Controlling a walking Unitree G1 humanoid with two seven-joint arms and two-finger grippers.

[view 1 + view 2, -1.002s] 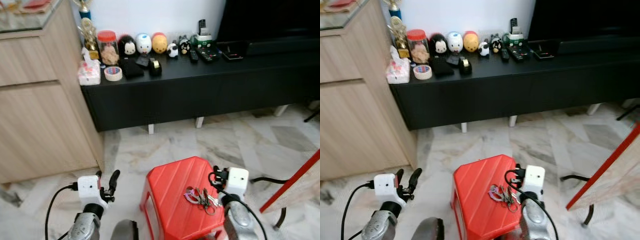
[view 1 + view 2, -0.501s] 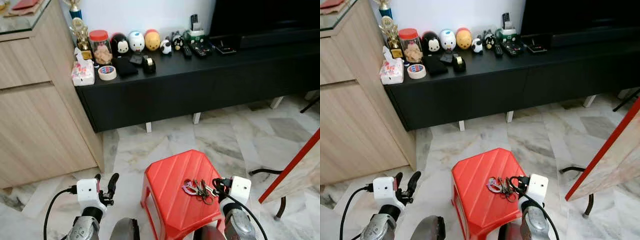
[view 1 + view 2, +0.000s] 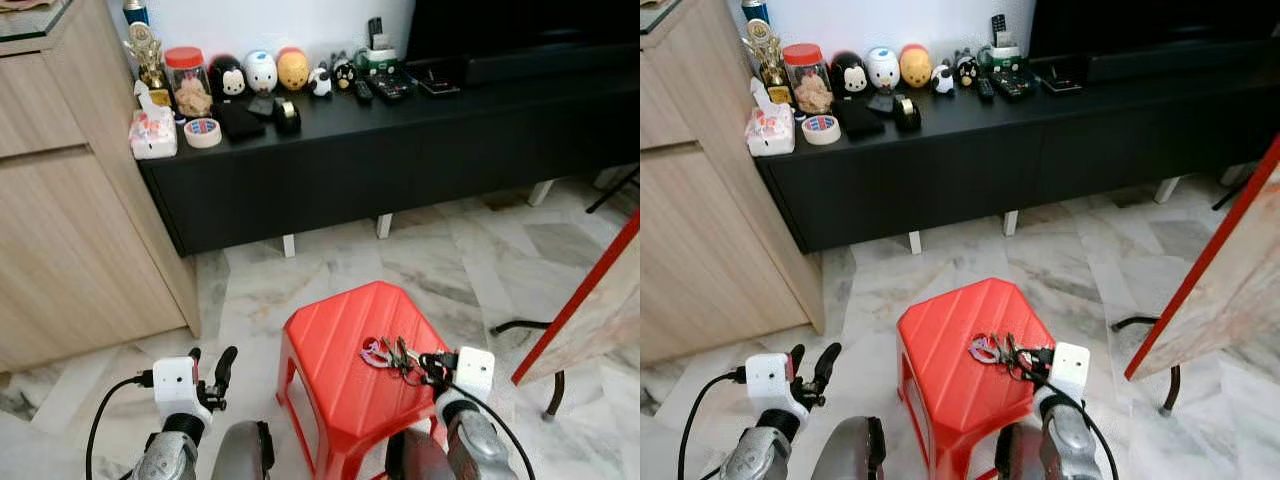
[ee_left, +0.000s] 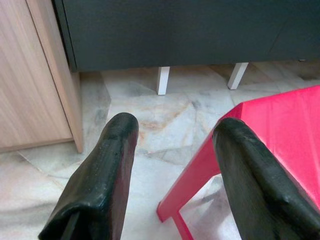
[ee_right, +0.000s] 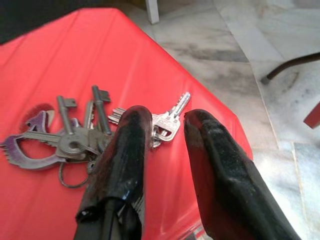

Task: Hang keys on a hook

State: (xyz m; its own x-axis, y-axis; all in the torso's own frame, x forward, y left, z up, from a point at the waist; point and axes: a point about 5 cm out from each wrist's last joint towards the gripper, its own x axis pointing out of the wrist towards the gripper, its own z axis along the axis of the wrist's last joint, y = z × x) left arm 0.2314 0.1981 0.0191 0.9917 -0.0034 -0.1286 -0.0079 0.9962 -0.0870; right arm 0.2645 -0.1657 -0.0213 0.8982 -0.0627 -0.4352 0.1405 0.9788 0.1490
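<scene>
Right wrist view: right gripper (image 5: 167, 122) low over stool, fingers parted, tips at the keys (image 5: 75, 137).
Keys: flat on red stool (image 3: 330, 345), near its right edge.
Left gripper (image 3: 215, 362): fingers apart, beside stool, above floor.

A home living room: marble floor (image 3: 440, 260), black TV console (image 3: 400, 150) with figurines (image 3: 262, 72)

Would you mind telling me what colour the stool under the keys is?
The stool is bright red, seen best in the left eye view.
</scene>
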